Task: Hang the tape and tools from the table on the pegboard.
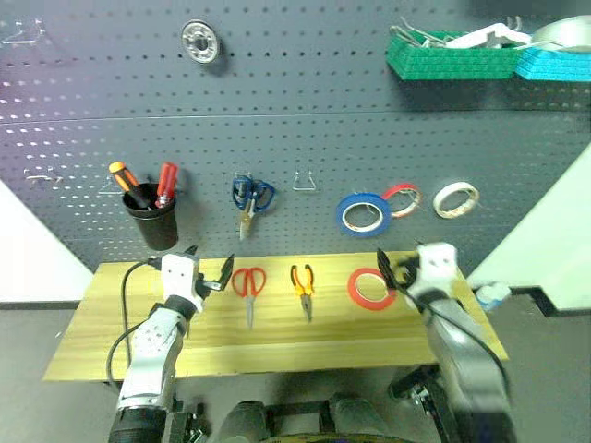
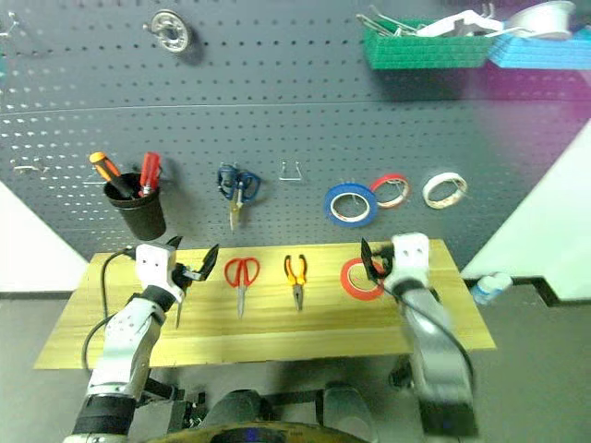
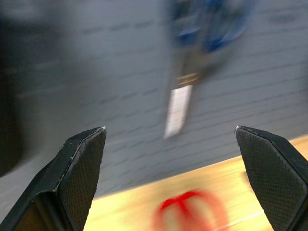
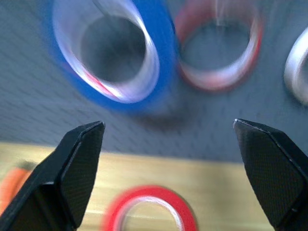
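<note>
While both grippers, left gripper (image 1: 205, 268) and right gripper (image 1: 395, 269), hover with jaws spread wide and empty, the red tape (image 1: 371, 288), pliers (image 1: 302, 284) and red scissors (image 1: 248, 284) lie along the table's (image 1: 277, 346) back edge under the pegboard (image 1: 295, 111). A shallow pinch on the thin flat tape could slip, nudging it toward the table's right end.

The table (image 1: 277, 346), a long top of light yellowish wood planks, is standing in front of the pegboard and carrying three visible items in a row. The red-handled scissors (image 1: 248, 288) are lying toward nine o'clock, blades pointing to six. The orange-and-black-handled pliers (image 1: 302, 284) are sitting at the centre, just beside them. The red tape (image 1: 370, 288) is lying flat toward three o'clock.
</note>
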Robot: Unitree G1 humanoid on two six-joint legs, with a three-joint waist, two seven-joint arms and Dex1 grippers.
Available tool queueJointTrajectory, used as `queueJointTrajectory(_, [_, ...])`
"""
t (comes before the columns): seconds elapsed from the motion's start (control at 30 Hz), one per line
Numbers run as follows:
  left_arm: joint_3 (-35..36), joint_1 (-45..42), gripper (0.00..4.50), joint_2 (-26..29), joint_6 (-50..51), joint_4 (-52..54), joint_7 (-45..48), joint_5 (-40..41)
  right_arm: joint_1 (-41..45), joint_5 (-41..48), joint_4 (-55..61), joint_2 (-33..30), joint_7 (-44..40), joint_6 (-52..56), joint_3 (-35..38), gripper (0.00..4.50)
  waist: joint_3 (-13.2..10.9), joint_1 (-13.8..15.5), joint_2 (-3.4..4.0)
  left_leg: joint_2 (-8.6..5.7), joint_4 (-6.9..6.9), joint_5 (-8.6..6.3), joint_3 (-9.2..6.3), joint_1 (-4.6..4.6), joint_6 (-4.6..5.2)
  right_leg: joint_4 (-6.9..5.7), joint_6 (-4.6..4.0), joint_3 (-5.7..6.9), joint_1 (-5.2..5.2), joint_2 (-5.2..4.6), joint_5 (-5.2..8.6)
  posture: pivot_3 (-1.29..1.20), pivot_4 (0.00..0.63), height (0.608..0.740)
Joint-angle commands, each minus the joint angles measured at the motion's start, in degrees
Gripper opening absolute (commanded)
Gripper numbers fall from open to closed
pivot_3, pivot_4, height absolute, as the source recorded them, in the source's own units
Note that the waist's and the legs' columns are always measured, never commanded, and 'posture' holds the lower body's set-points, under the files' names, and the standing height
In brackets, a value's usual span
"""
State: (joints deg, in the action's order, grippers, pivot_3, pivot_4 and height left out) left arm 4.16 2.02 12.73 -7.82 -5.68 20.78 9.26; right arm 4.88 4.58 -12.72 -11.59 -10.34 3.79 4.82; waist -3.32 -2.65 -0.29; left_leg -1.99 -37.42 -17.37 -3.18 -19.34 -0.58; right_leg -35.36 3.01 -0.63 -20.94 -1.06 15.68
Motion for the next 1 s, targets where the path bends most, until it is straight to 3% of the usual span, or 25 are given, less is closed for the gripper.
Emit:
queueJointTrajectory(0.03, [1.07,-0.45,4.48,0.47,-2.06,-0.46,-0.17,-0.19,1.84,-0.86,-4.91,0.56,-0.89,-7.17,-0.53,4.5,0.04,0.44,0.02,-0.14,-0.04,0.07,0.23,-0.14,0.11,-0.51,0.01,-0.13,-0.43,-0.16,-0.43,-0.04,0.0,0.734])
queueJointTrajectory(0.17, [0.88,-0.32,4.48,0.48,-2.46,-0.77,-0.06,-0.23,2.77,-0.48,-7.38,1.05,-1.22,-9.62,-0.24,4.5,0.57,1.26,0.19,-0.45,0.09,0.23,0.73,-1.96,-0.15,-1.75,0.09,-0.62,-2.88,-0.41,-0.14,-0.04,0.0,0.734])
queueJointTrajectory(0.23, [0.96,-0.26,4.48,0.43,-2.52,-0.77,-0.12,-0.23,3.06,-0.51,-7.94,1.12,-1.29,-10.25,-0.2,4.5,0.64,1.53,0.12,-0.43,0.16,0.24,1.08,-2.22,-0.16,-1.81,0.09,-0.86,-3.37,-0.42,-0.14,-0.03,0.0,0.734])
queueJointTrajectory(0.4, [0.86,0.08,4.48,0.37,-2.61,-0.38,0.17,0.04,3.24,0.07,-8.29,1.2,-2.81,-11.38,-0.4,4.5,0.73,1.81,0.01,-0.43,-0.09,0.01,1.34,-1.8,0.25,-1.75,0.1,-1.09,-2.9,-0.47,-0.35,-0.04,0.0,0.734])
queueJointTrajectory(0.5, [0.78,1.05,4.48,0.37,-2.4,0.53,0.84,0.58,2.21,1.81,-6.73,1.39,-5.19,-11.8,-0.15,4.5,0.6,1.55,0.09,-0.26,-0.25,0.0,1.39,-0.65,0.27,-1.58,0.07,-1.06,-1.59,-0.4,-0.14,-0.04,0.0,0.734])
queueJointTrajectory(0.6, [0.87,2.34,4.48,0.46,-2.15,1.74,1.42,1.14,0.54,3.12,-4.74,1.18,-6.95,-11.75,0.14,4.5,0.58,1.5,0.07,-0.23,-0.27,-0.01,1.41,-0.06,0.26,-1.56,0.15,-1.07,-1.04,-0.4,-0.01,-0.04,0.0,0.734])
queueJointTrajectory(1.0, [1.59,7.32,4.48,1.46,-0.16,6.62,4.42,4.22,-8.58,10.26,7.62,-1.59,-16.93,-10.05,0.73,4.5,0.59,1.86,0.08,-0.2,-0.47,-0.09,1.5,-0.38,0.44,-1.74,0.27,-1.08,-1.38,-0.41,-0.19,-0.03,0.0,0.734])
